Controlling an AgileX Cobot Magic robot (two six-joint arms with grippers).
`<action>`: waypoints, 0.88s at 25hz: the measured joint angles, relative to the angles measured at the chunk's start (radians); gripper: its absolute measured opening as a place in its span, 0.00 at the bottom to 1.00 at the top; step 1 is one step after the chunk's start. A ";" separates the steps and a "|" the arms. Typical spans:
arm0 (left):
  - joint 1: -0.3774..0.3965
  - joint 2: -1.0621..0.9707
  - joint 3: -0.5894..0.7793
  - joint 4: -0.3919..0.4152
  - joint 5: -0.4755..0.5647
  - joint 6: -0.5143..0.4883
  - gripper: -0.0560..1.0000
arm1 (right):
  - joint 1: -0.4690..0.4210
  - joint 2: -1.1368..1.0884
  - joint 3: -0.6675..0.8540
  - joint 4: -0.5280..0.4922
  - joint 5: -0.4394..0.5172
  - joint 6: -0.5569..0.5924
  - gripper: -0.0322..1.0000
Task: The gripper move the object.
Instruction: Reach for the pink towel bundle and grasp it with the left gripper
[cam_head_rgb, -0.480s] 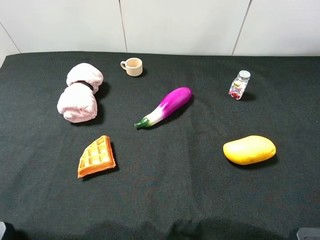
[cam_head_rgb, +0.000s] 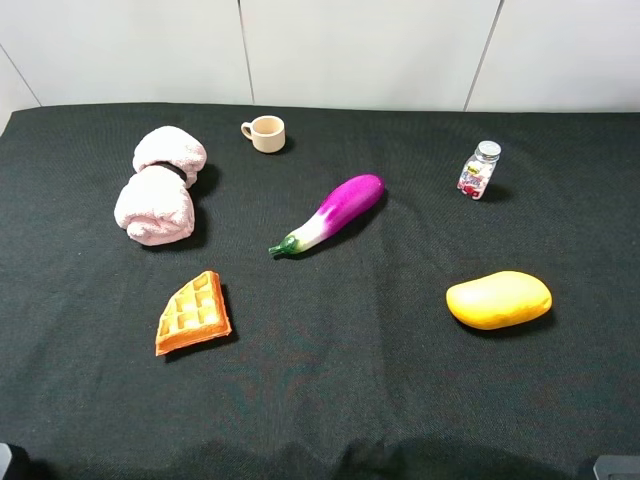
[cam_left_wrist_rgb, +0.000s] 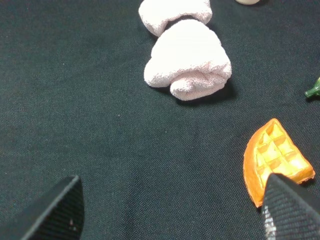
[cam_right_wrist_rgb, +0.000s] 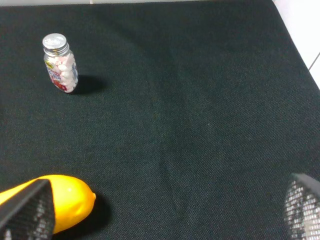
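The pale-pink rolled towel, pinched by a dark band into two lobes, lies on the black cloth at the back left. It also shows in the left wrist view, well ahead of the left gripper. That gripper is open and empty, its black fingertips spread wide above the cloth. The right gripper is open and empty too, over the right side of the cloth, far from the towel. In the exterior view only dark bits of the arms show at the bottom corners.
A beige cup stands to the right of the towel's back end. A purple eggplant lies mid-table. An orange waffle piece lies in front of the towel, near the left gripper's finger. A yellow mango and a small bottle are on the right.
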 joint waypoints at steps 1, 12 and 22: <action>0.000 0.000 0.000 0.000 0.000 0.000 0.78 | 0.000 0.000 0.000 0.000 0.000 0.000 0.70; 0.000 0.000 0.000 0.000 0.000 0.000 0.78 | 0.000 0.000 0.000 0.000 0.000 0.000 0.70; 0.000 0.000 0.000 0.000 0.000 -0.001 0.78 | 0.000 0.000 0.000 0.000 0.000 0.000 0.70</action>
